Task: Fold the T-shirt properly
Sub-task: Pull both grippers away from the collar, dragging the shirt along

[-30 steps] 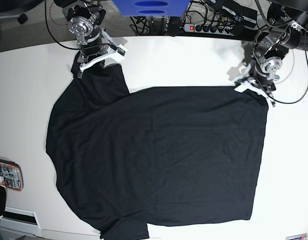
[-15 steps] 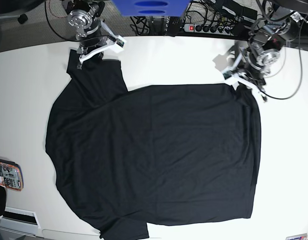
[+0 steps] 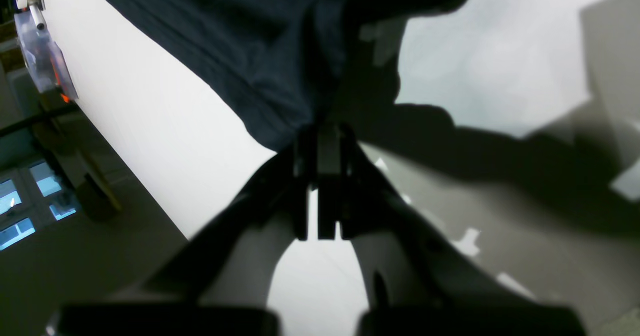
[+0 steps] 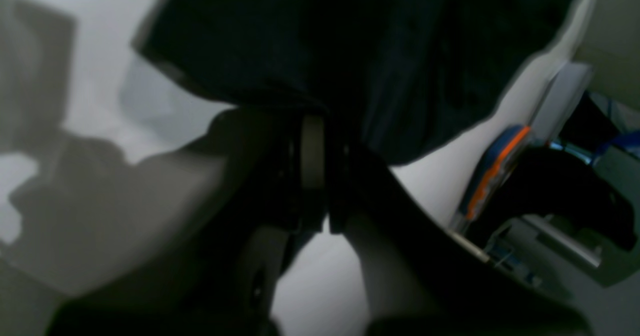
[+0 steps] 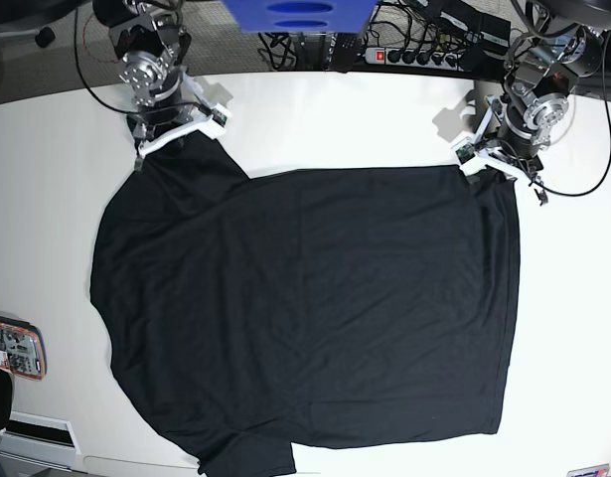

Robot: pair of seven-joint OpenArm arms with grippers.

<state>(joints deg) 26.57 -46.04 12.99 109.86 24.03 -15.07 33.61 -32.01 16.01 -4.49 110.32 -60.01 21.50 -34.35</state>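
The white table [image 5: 315, 119] takes up basically the whole base view, and most of it is covered by the T-shirt [image 5: 315, 308]. The black fabric is spread out flat across the middle, running from the far edge down to the near edge, with one sleeve poking off at the near left and another sticking up at the far left. A few soft wrinkles, otherwise pretty smooth.

Both arms sit at the far side of the shirt. The left gripper [image 5: 492, 165] is over on the right of the scene, clenched on the far right corner of the fabric; in its wrist view you can see the cloth bunched right into the closed tips [image 3: 320, 140]. The right gripper [image 5: 171, 139] is on the far left, pinched shut on the end of the upper sleeve, and its own camera shows dark fabric draping from the tips [image 4: 314, 125].

Behind the table there's a blue box [image 5: 297, 14] and a power strip [image 5: 414, 56]. A small orange-edged device [image 5: 13, 346] sits at the left edge.
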